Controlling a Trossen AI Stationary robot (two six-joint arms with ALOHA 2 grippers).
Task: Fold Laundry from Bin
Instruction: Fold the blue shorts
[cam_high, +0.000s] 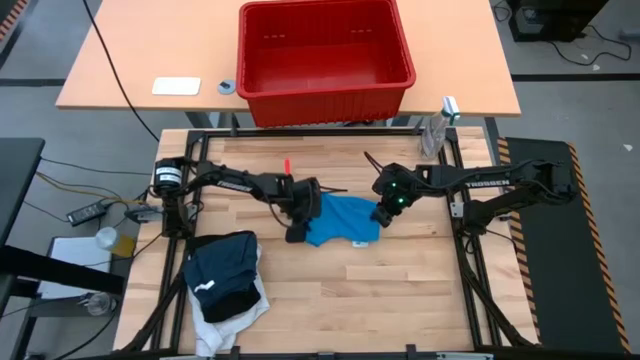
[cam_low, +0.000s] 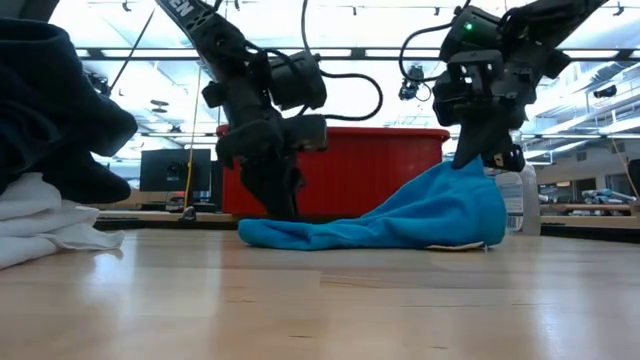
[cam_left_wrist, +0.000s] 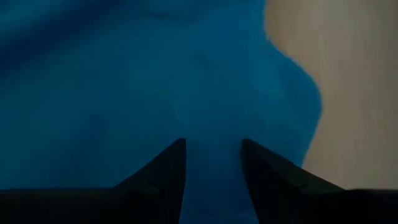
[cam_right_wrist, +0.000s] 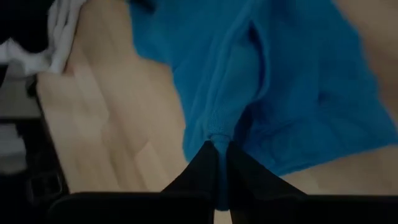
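Wooden table (cam_high: 400, 290) is seen from above, the red bin (cam_high: 325, 55) behind it and folded clothes (cam_high: 225, 275) stacked aside. Level across, the blue garment (cam_low: 400, 220) is lifted by the right gripper (cam_low: 475, 150), probably to spread it. At the wrists, the right gripper is clamped on cloth; the left gripper (cam_left_wrist: 213, 155) is parted above it.
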